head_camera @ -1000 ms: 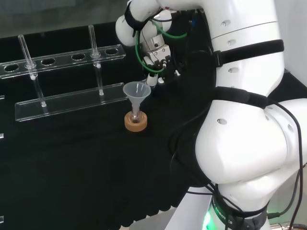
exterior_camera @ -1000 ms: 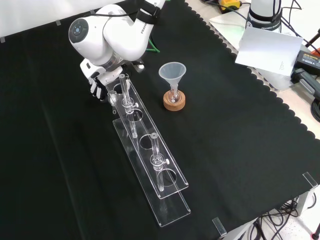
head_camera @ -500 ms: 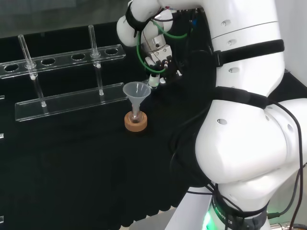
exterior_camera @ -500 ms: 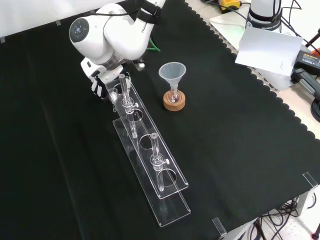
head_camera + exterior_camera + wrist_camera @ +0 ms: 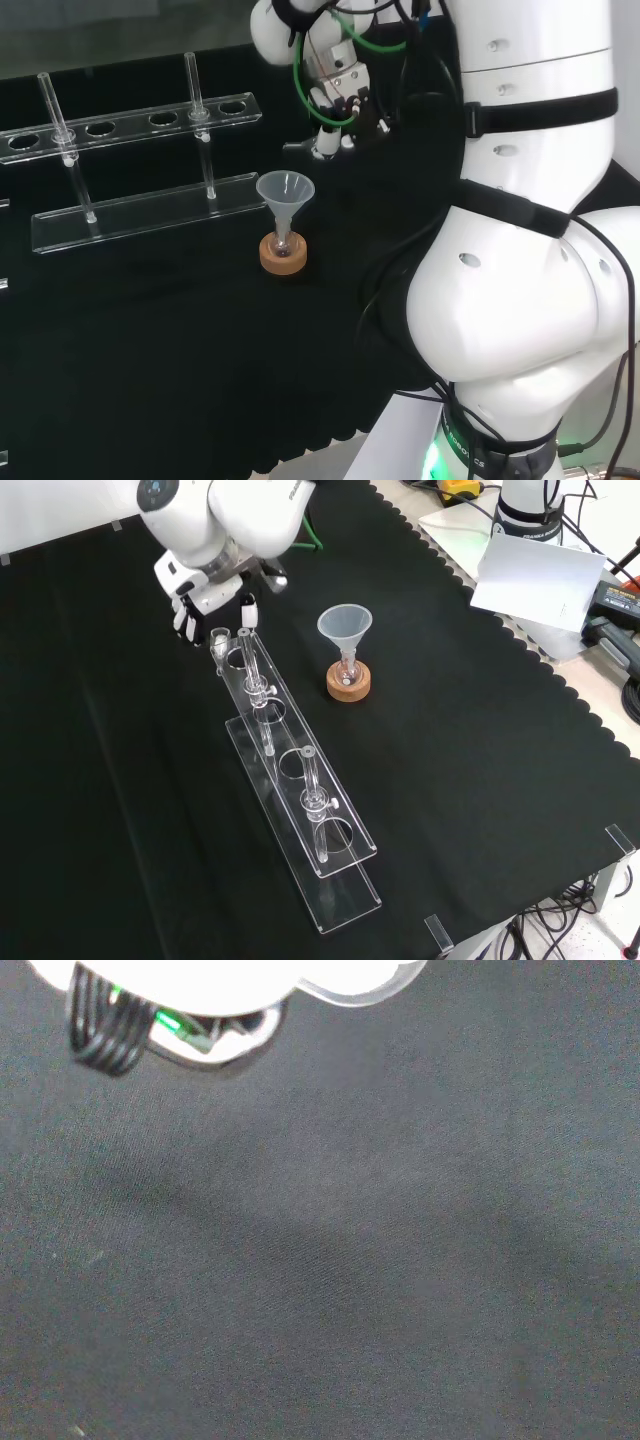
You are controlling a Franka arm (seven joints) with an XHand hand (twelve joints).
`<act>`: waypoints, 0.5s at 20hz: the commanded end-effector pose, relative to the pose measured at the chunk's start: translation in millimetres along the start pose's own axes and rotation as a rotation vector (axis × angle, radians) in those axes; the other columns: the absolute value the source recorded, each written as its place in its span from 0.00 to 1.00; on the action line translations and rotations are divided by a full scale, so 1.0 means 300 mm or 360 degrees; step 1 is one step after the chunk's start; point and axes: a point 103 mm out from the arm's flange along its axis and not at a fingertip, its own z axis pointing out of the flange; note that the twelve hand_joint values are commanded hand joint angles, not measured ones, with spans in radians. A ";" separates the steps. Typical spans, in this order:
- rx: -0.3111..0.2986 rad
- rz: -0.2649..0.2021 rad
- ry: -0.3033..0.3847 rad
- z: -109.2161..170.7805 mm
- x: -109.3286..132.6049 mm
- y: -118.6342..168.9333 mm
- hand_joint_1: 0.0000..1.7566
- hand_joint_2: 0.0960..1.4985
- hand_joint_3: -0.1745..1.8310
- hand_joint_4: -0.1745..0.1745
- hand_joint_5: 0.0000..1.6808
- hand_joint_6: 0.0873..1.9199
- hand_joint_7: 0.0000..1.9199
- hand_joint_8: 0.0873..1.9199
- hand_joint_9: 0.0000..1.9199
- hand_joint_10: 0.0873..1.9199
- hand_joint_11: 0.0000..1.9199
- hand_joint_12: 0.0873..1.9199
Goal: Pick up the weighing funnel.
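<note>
here's the hand (image 5: 205, 598) up off the black cloth (image 5: 480, 760), hanging under the arm's white link (image 5: 250, 510) at the top left of the front view. its fingers (image 5: 181, 620) are curled downward with the thumb (image 5: 248, 606) set opposite, and between them is the weighing funnel (image 5: 219, 637), a small clear cup-like piece pinched at the hand's lower edge. it's in the air, over the far end of the clear rack (image 5: 345, 905), right beside the nearest upright tube (image 5: 246, 655). over in the head view a short pale stem pokes out leftward from the fingertips, above and to the right of the funnel (image 5: 285, 190). that big funnel stands mouth up, stem down in its little flask (image 5: 348, 670) on the cork ring (image 5: 349, 688), apart from the hand. writing now: there's dark lettering along the arm link at the front view's top edge, cut off by the frame, and a white sheet (image 5: 540, 570) at the far right carries a tiny dark mark near its corner, too small to make out. the wrist view looks down on bare cloth past a blurred white part of the hand.
</note>
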 end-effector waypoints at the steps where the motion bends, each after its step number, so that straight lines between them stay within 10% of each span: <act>1: -0.0004 0.0082 -0.0023 -0.101 -0.094 -0.161 0.65 0.37 0.47 0.72 0.74 0.38 0.34 0.32 0.52 0.14 0.44 0.51; 10: 0.0003 0.0173 -0.0052 -0.187 -0.118 -0.357 0.65 0.36 0.47 0.76 0.74 0.38 0.33 0.32 0.51 0.13 0.43 0.51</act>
